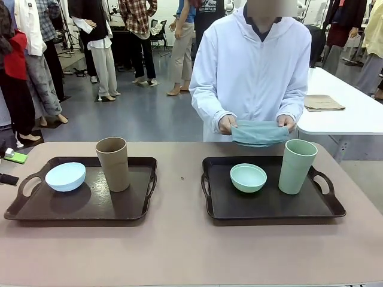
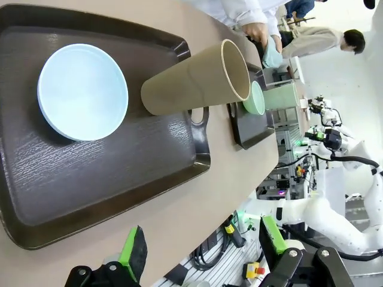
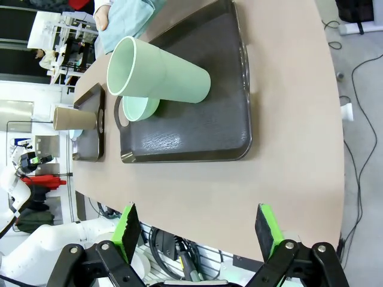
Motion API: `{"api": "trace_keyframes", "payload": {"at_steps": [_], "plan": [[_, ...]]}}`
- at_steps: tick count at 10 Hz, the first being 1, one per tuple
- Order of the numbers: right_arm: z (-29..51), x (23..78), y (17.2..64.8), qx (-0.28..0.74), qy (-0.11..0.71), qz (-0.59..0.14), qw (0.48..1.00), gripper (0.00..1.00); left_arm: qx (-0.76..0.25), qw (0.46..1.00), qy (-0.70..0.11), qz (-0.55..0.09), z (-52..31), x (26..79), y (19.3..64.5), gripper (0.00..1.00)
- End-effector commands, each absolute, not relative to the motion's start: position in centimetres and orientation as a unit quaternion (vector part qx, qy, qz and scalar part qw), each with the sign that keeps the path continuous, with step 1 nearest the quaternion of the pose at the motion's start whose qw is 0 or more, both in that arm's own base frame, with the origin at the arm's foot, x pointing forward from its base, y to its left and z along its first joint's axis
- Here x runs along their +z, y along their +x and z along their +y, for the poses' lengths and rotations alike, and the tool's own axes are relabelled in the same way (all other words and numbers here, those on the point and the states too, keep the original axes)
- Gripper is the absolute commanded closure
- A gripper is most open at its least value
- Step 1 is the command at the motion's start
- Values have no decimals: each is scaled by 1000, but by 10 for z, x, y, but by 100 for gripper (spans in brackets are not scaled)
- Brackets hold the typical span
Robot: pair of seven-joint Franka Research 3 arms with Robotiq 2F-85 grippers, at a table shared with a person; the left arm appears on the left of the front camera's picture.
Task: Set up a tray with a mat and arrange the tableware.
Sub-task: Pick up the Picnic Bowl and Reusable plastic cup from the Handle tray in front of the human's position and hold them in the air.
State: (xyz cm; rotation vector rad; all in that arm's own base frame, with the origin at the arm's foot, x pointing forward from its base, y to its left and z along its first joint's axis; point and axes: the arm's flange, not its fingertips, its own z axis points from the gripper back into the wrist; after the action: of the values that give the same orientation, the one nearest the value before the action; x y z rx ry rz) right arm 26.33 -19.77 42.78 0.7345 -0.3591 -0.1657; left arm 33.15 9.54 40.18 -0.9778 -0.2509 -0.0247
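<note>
Pinkish-tan tabletop (image 1: 179, 245). Dark brown tray (image 1: 36, 209), frame left: pale blue matte bowl (image 1: 65, 176), tan-brown tall cup (image 1: 113, 163). Matching tray (image 1: 269, 206), frame right: mint green bowl (image 1: 248, 177), pale green cup (image 1: 297, 166). Folded blue-grey cloth mat (image 1: 258, 133), upper centre, in person's hands (image 1: 227, 124), likely for lining. Left gripper (image 2: 202, 236), right gripper (image 3: 197, 218): spread wide, empty.

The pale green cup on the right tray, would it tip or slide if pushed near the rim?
Probably tips: the pale green cup stands tall on a base narrower than its mouth. It looks like matte plastic, so likely light, stiff, not fragile. Fallen, its tapered wall would probably roll in a curve.
</note>
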Motion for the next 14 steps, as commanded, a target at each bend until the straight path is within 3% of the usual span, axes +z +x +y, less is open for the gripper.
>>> {"api": "trace_keyframes", "payload": {"at_steps": [1,8,11,14], "plan": [[-197,427,266,-80,368,-178,909,0,0,875,-468,-125,92,404,331,0],[-197,428,263,-80,356,-174,914,0,-11,875,-469,-121,96,402,332,0],[-188,479,295,122,291,-213,925,0,-72,917,-365,-148,60,478,322,0],[-182,511,318,291,228,-262,892,0,-116,937,-294,-148,4,526,322,0]]}}
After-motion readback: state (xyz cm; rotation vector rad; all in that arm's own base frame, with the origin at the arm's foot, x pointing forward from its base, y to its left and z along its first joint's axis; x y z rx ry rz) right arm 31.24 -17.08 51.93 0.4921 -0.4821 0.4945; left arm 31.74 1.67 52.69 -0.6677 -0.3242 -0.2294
